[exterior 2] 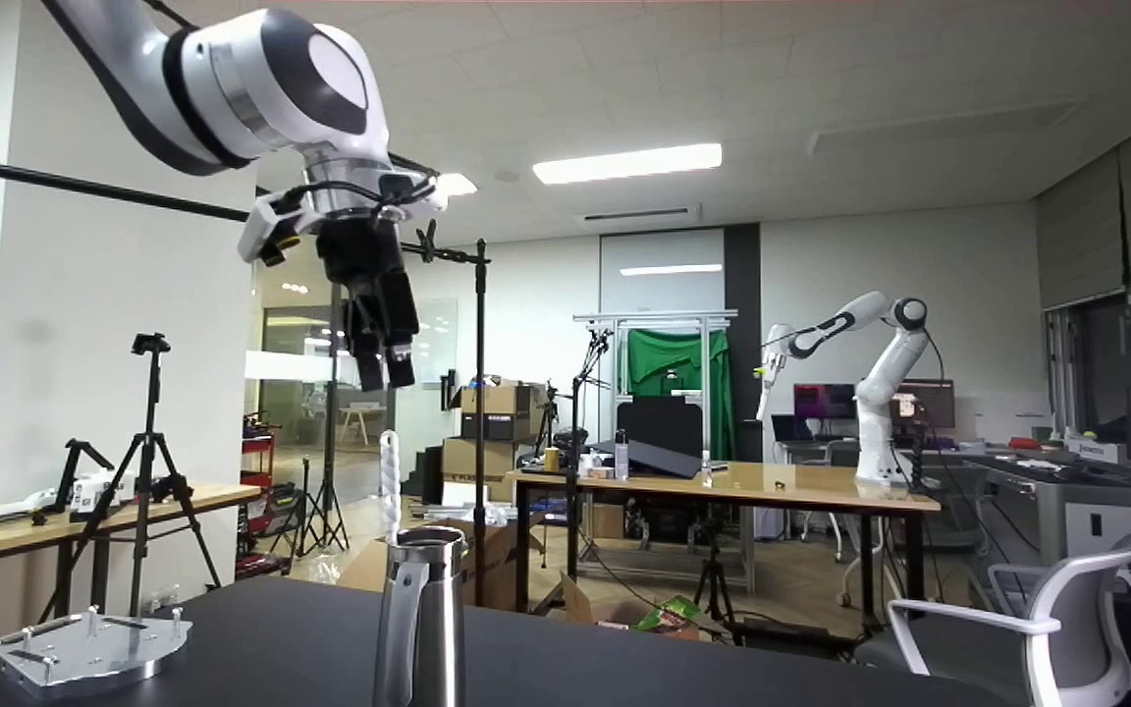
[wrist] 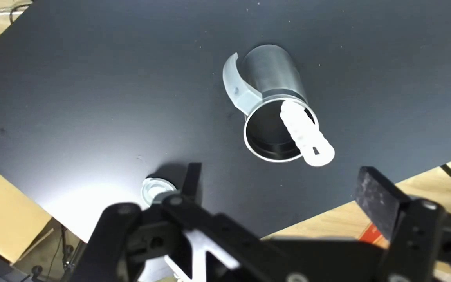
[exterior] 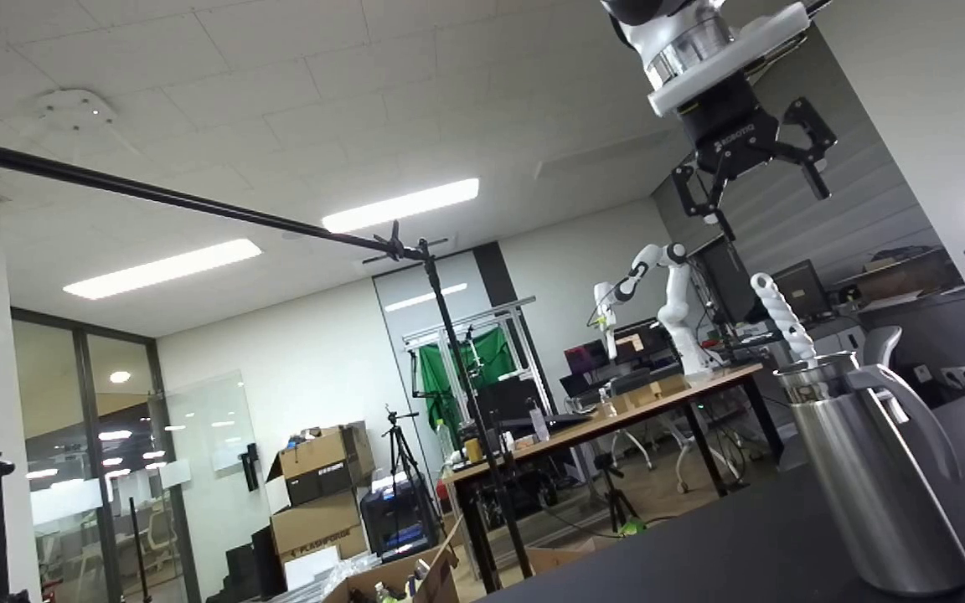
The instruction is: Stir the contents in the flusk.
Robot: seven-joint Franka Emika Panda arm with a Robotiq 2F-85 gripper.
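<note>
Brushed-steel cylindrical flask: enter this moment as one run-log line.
flask: upright, open-topped | white twisted rod: protrudes from flask, ungripped | black two-fingered claw: open, empty, higher than rod | stirring: not under way

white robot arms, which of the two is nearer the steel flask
The foreground white jointed arm, whose open black two-fingered hand hangs higher than the brushed stainless-steel flask; the other white arm stands on the wood-topped table behind.
</note>
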